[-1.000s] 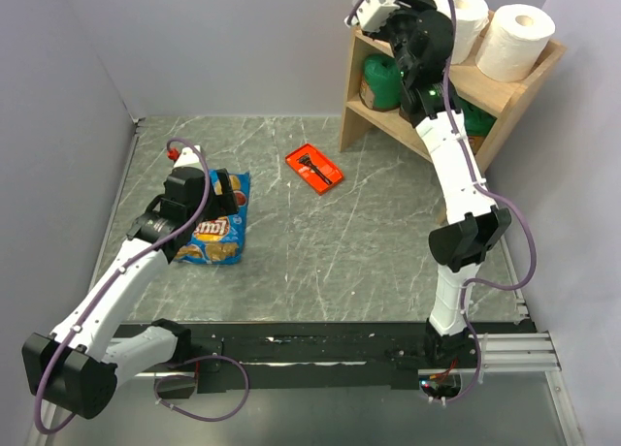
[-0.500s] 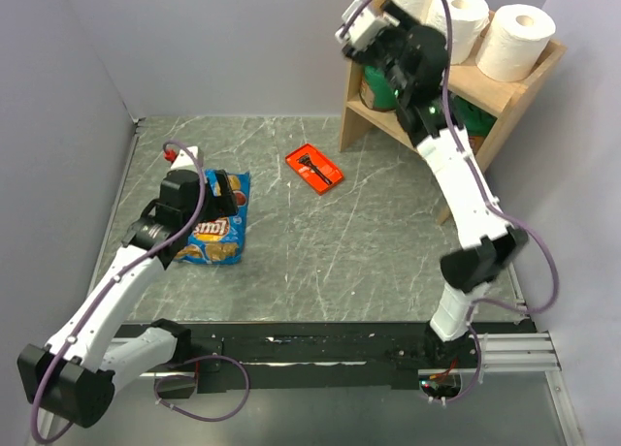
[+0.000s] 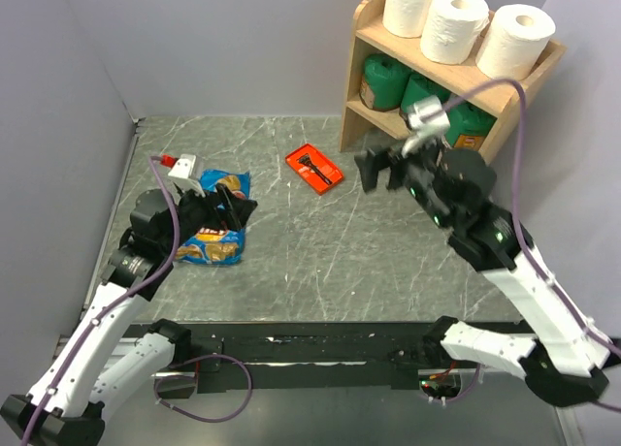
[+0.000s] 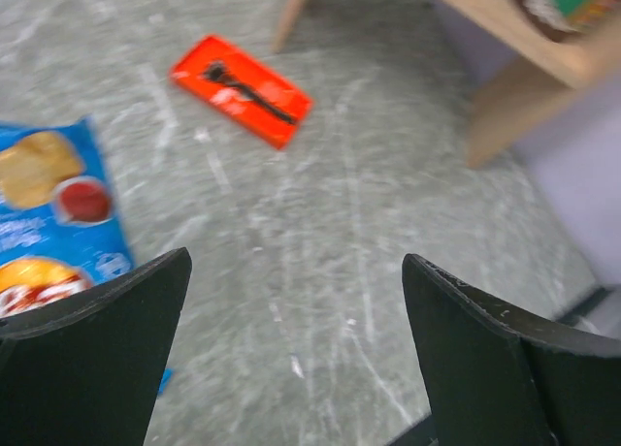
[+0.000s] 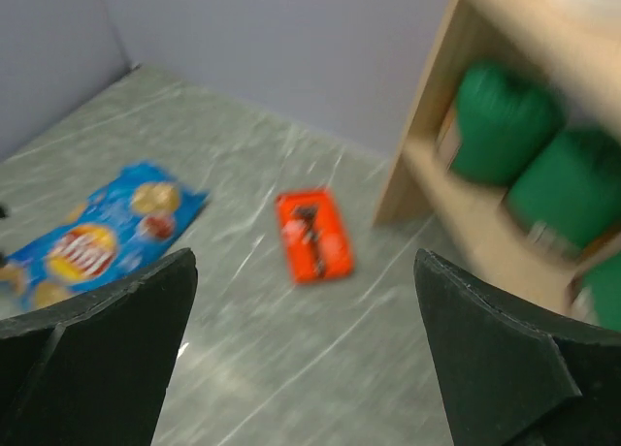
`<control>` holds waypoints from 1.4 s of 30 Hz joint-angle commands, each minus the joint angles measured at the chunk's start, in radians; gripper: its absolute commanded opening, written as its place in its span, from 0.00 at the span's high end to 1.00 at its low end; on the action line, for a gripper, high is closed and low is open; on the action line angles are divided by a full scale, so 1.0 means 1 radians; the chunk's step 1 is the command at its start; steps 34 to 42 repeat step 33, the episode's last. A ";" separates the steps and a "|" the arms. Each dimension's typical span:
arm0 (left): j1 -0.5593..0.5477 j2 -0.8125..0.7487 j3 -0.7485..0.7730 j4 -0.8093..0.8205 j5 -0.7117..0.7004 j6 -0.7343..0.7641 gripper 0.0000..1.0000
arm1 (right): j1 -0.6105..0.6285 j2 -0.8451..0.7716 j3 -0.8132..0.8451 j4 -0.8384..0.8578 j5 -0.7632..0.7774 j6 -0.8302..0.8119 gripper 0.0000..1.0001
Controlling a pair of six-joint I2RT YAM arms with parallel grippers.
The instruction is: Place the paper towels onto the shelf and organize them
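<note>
The left gripper (image 3: 231,206) hangs high over the blue chip bag (image 3: 212,238). Its two fingers are spread wide apart and there is nothing between them. The right gripper (image 3: 380,170) is up in the air over the middle of the table (image 3: 320,262). Its fingers are spread wide too, and it holds nothing.

A little farther back lies a red pack (image 3: 313,168) with a small black tool in it.

At the back right stands the wooden shelf (image 3: 511,95). Green canisters (image 3: 385,82) sit on its lower board.

All three paper towels (image 3: 454,24) are on the top board of the shelf. I see none on the table, so I think the putting-away part is done. The next move may only be to straighten the row, with a soft grip so that no roll tips off.

The rolls are white and round. They stand upright, close side by side, each with a dark hole in the middle of its top.
</note>
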 commanded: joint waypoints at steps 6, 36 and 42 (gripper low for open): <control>-0.070 -0.057 -0.028 0.140 0.182 0.041 0.04 | 0.005 -0.222 -0.376 -0.150 0.001 0.576 0.01; -0.075 -0.082 -0.027 0.120 0.085 0.056 0.04 | 0.003 -0.323 -0.526 -0.081 0.088 0.597 0.00; -0.075 -0.082 -0.027 0.120 0.085 0.056 0.04 | 0.003 -0.323 -0.526 -0.081 0.088 0.597 0.00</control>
